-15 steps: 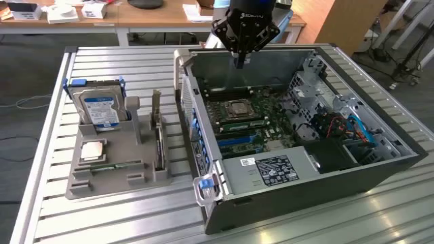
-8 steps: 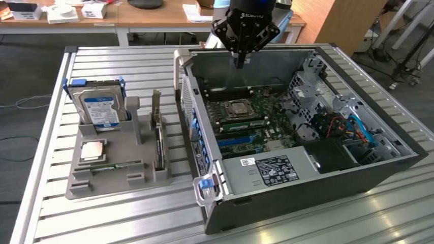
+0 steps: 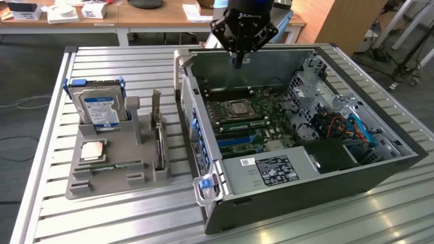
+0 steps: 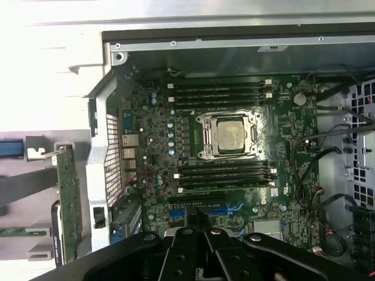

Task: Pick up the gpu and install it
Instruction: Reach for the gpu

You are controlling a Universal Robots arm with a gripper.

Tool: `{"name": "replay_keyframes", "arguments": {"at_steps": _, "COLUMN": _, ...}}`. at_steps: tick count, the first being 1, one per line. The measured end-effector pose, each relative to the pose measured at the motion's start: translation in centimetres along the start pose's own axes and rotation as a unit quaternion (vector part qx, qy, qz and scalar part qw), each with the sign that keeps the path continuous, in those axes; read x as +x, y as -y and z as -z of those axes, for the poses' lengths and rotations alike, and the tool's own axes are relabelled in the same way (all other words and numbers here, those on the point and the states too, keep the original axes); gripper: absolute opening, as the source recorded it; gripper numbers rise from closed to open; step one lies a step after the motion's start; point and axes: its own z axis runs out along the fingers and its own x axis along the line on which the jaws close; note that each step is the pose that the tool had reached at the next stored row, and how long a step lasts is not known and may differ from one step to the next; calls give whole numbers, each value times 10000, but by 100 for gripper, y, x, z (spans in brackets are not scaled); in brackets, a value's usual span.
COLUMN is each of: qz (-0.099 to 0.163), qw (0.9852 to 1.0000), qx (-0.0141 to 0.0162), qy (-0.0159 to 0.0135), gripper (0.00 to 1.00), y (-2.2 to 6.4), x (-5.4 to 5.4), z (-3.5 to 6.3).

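Dark, thin, flat rectangular gpu (image 3: 160, 147) stands on edge in the grey plastic holder (image 3: 115, 173) on the slatted metal surface (image 3: 40, 223), left of centre in the exterior view. Its long axis runs up-frame, with the silvery bracket at the upper end. Black claw (image 3: 239, 62), at upper centre, hangs over the open black computer case (image 3: 305, 203) with its fingers closed and empty. The gpu lies down-left of it, well apart.

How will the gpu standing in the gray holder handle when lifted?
The gpu looks like a thin rigid board, so probably stiff and light. It stands on edge in the gray holder, so it could tip once freed. Its bare circuitry seems fragile.
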Motion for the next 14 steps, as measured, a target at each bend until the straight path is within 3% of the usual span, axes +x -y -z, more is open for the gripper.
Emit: {"name": "replay_keyframes", "arguments": {"at_steps": 14, "qz": 1, "qw": 10000, "qx": 0, "qy": 0, "gripper": 11, "y": 19, "x": 244, "z": 3}}
